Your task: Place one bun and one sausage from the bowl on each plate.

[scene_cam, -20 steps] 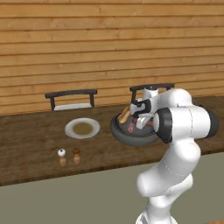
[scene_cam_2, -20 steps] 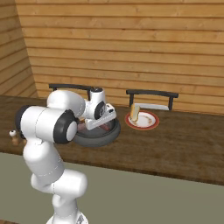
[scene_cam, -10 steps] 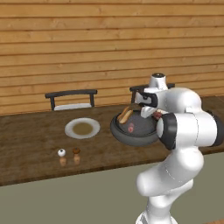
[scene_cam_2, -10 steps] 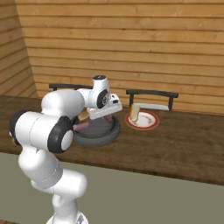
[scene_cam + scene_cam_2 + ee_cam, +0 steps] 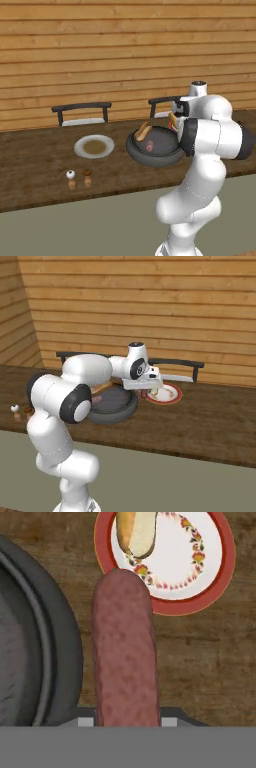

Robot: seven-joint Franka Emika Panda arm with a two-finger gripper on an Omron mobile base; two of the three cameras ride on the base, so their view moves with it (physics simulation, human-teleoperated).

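Note:
My gripper (image 5: 126,721) is shut on a long reddish-brown sausage (image 5: 125,657), held above the table between the dark grey bowl (image 5: 47,642) and a red-rimmed flowered plate (image 5: 200,567). A bun (image 5: 136,532) lies on that plate's edge. In the right base view the gripper (image 5: 145,389) hovers at the near-left rim of that plate (image 5: 170,394), just right of the bowl (image 5: 117,406). The bowl (image 5: 160,152) still holds a bun (image 5: 143,131) and a sausage (image 5: 150,146). A white plate with a brownish centre (image 5: 94,146) lies to its left, bare.
Salt and pepper shakers (image 5: 71,179) stand near the table's front edge, left of the bowl. Two dark chairs (image 5: 81,111) sit behind the table against the wooden wall. My own arm hides the red-rimmed plate in the left base view.
The gripper has risen out of the bowl with the sausage and swung right, from over the bowl to the red-rimmed plate's edge.

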